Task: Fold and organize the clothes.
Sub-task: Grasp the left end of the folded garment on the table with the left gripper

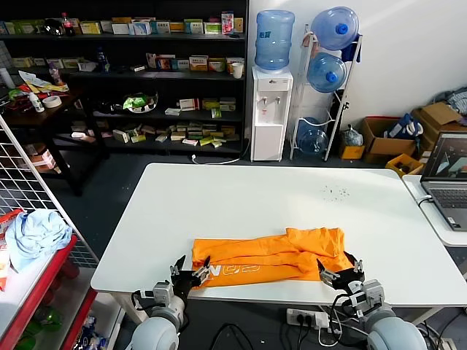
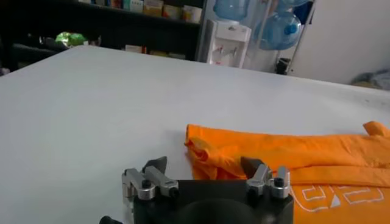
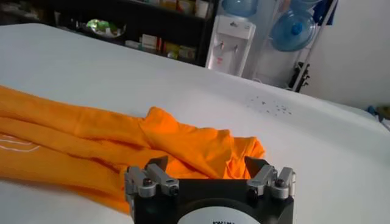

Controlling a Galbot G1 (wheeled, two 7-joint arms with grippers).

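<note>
Lying along table's (image 1: 241, 197) near edge, T-shirt (image 1: 273, 257), fingers (image 1: 178, 262) (image 1: 324, 275) spread at its ends

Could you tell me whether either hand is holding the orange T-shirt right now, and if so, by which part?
Nothing is held. The left hand and right hand are open at the near edge of the T-shirt.

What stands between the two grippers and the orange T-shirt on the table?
Nothing visible. The left gripper is open at one end of the orange T-shirt, and the right gripper is open at the other end; only bare white table surrounds it.
</note>
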